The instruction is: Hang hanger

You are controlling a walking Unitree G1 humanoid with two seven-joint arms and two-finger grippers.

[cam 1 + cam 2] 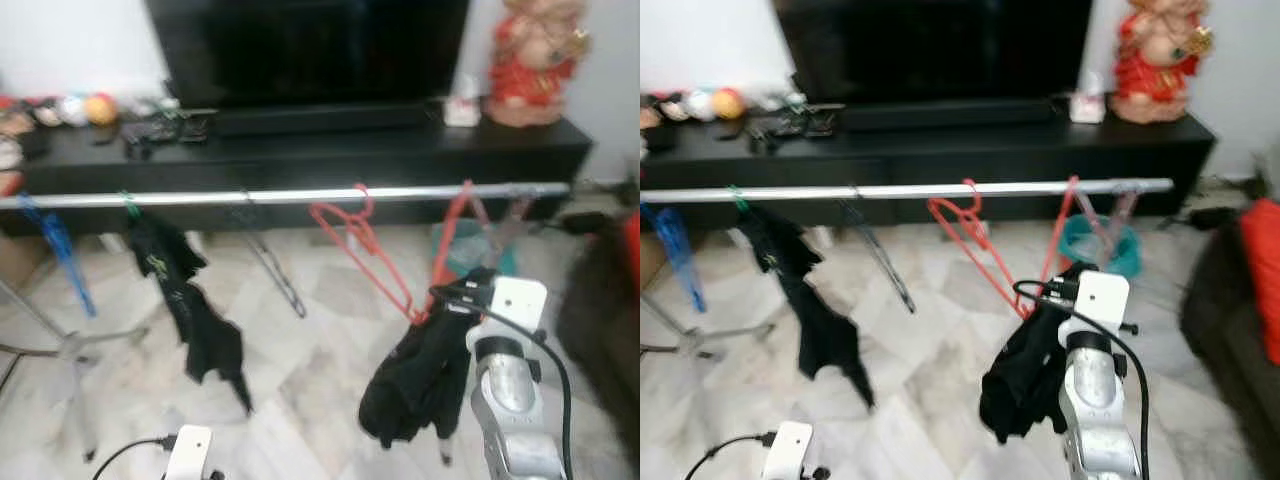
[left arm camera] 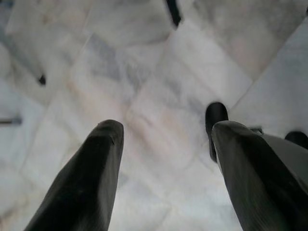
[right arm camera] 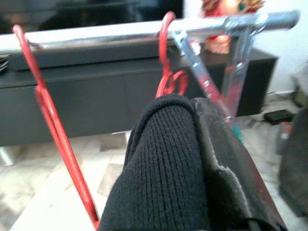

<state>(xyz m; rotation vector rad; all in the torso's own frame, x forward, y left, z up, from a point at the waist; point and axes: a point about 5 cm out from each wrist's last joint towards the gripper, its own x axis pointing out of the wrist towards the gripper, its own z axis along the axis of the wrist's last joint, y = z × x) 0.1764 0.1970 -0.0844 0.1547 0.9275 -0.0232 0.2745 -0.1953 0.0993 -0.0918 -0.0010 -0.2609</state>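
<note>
Here right gripper (image 1: 455,300) seemingly clamps black garment (image 1: 415,375) on red hanger (image 3: 169,77); left fingers (image 2: 91,178) apart, empty.

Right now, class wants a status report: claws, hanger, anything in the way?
Right claw shut on black garment, raised below rail. Red hanger hooked on rail. Left claw open, low over floor. Another red hanger hangs beside.

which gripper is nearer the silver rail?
Right. The right gripper, wrapped in a black knit garment on a red hanger, sits just below the silver rail. The left gripper hangs low over the marble floor, open.
</note>
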